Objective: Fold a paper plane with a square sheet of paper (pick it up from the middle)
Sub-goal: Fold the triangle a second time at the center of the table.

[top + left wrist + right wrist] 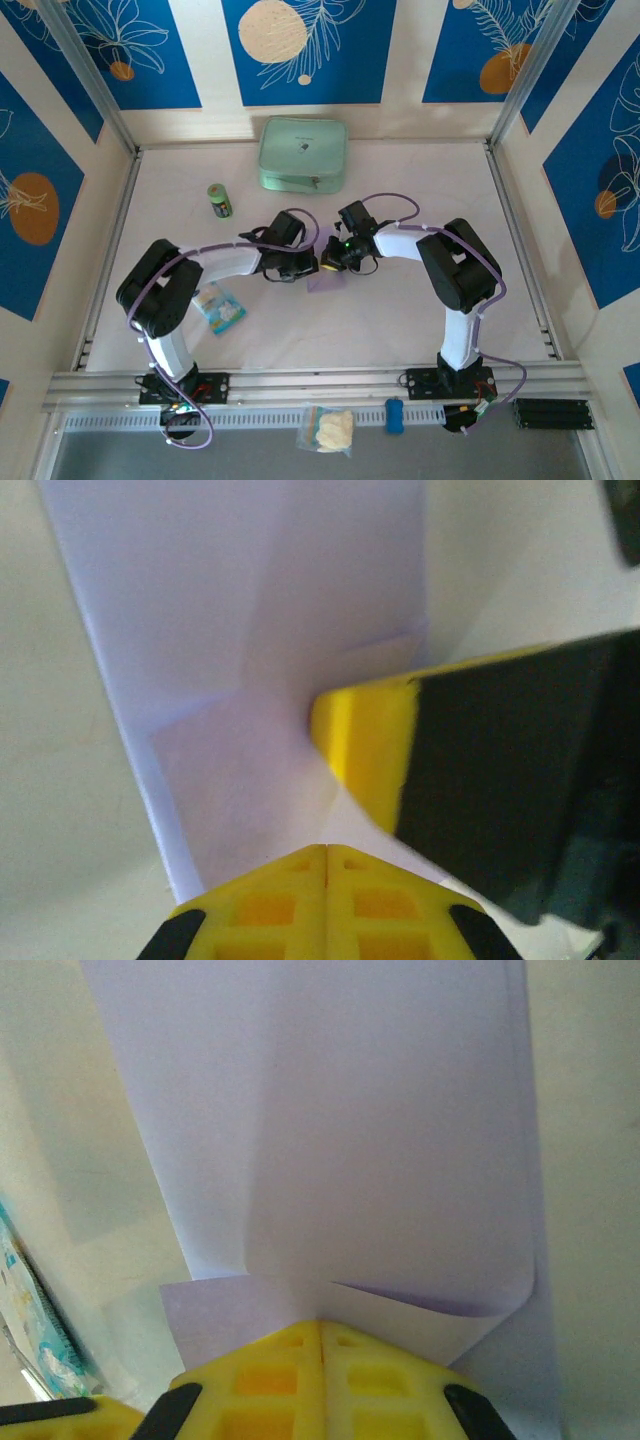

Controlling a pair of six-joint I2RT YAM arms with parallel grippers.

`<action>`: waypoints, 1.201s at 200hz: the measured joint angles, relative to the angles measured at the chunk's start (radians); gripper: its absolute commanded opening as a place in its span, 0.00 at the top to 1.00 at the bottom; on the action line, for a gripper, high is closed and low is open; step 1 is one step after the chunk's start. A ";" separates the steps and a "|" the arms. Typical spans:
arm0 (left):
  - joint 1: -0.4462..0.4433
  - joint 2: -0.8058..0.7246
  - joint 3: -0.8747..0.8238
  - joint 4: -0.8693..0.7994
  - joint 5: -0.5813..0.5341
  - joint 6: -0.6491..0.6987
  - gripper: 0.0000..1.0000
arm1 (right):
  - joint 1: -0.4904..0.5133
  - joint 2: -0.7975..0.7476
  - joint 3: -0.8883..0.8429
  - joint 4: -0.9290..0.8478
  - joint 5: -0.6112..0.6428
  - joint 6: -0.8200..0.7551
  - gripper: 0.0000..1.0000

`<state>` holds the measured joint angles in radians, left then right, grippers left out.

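My left gripper [325,854] moves, shut and empty, above the paper [330,1140] ahead while my right gripper pins its fold, presumably for creasing.

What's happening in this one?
The left end effector and right end effector meet over the lavender paper sheet, each pinched shut, but only the right one down on it. The sheet shows creases and a folded-over flap, but it is not a dart shape yet.

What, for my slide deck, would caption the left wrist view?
Left end effector moves, shut and empty, over the creased lavender paper while right end effector holds it down.
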<state>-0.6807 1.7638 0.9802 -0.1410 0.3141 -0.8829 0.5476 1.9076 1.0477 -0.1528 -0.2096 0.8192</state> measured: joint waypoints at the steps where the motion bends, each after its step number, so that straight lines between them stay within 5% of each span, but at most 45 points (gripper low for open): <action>1: 0.000 0.000 -0.002 0.000 0.000 0.000 0.97 | 0.000 0.000 0.000 0.000 0.000 0.000 1.00; 240: -0.016 -0.011 -0.039 -0.069 -0.084 0.023 0.98 | 0.000 0.014 0.033 -0.050 0.000 0.019 1.00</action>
<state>-0.6971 1.7523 0.9417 -0.2104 0.2302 -0.8604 0.5472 1.9221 1.0809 -0.2028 -0.2100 0.8387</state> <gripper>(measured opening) 0.054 0.042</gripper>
